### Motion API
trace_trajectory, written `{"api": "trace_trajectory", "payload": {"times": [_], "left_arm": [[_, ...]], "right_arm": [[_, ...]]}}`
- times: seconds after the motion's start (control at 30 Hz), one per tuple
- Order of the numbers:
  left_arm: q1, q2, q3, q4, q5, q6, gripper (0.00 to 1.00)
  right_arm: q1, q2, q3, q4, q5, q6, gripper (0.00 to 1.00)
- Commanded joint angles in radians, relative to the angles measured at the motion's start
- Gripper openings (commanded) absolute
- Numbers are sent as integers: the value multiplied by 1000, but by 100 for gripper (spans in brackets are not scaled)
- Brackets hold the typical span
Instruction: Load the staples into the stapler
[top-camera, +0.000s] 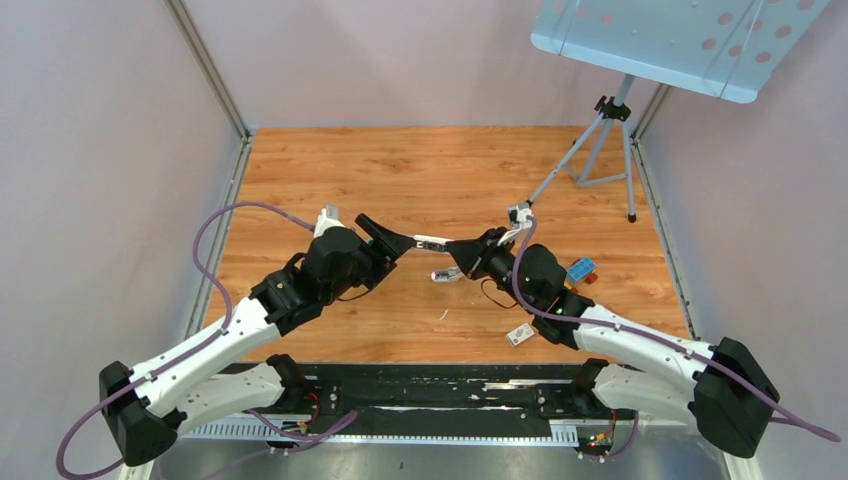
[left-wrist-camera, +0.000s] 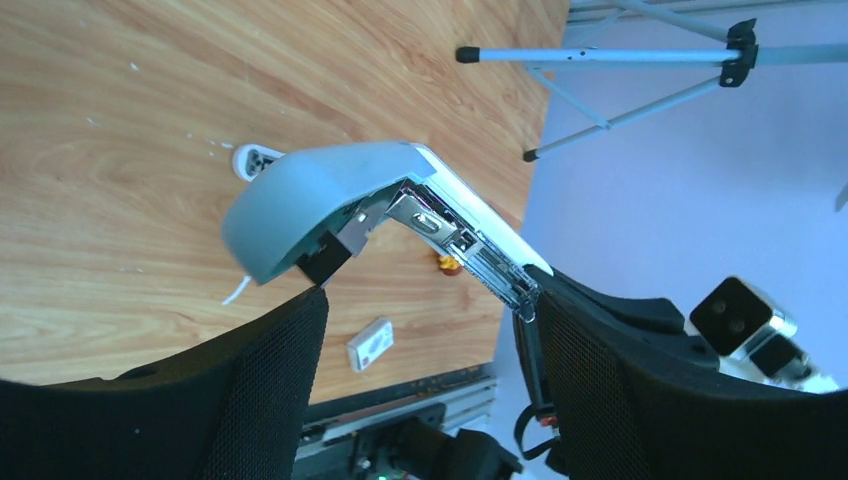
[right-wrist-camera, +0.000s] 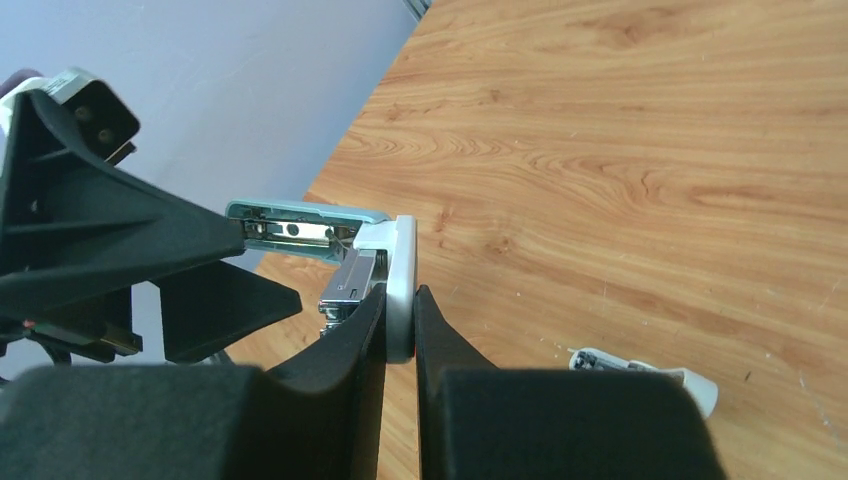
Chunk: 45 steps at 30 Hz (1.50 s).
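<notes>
One stapler (left-wrist-camera: 320, 195) hangs between two claws: right claw (right-wrist-camera: 400, 305) pinching it, left claw (left-wrist-camera: 430, 295) spread wide around it.

Pale lilac walls (top-camera: 400, 60) surround a wooden tabletop (top-camera: 440, 170), where a tripod (top-camera: 600, 150) carries a blue perforated panel (top-camera: 680, 40).

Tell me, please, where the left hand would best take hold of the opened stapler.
Probably the free end of the stapler lid, coming from the side opposite the right hand, which clamps the white end. That lid juts out towards the left hand, whose open fingers straddle it. Hold its side edges, keeping the metal channel uncovered.
</notes>
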Motion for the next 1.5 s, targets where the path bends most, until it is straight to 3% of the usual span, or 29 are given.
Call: {"api": "trace_trajectory", "payload": {"times": [0.0, 0.5, 0.7, 0.83, 1.2, 1.33, 1.4, 1.47], "left_arm": [[7, 14, -10, 42, 18, -146, 79], [7, 74, -50, 128, 9, -304, 69], [7, 44, -85, 159, -24, -368, 56], [7, 30, -86, 170, -54, -381, 52], [7, -4, -110, 207, -107, -403, 24], [7, -15, -133, 236, -127, -401, 8], [7, -16, -135, 240, -138, -383, 0], [7, -18, -135, 242, -152, -359, 0]], "right_arm": [[72, 3, 19, 130, 143, -163, 0], [245, 0, 2, 229, 255, -468, 0], [282, 17, -14, 260, 250, -517, 0], [303, 32, -17, 270, 224, -543, 0], [328, 41, -62, 274, 162, -580, 0], [329, 33, -71, 243, 169, -569, 0], [329, 25, -83, 238, 181, -559, 4], [329, 17, -93, 235, 194, -545, 13]]}}
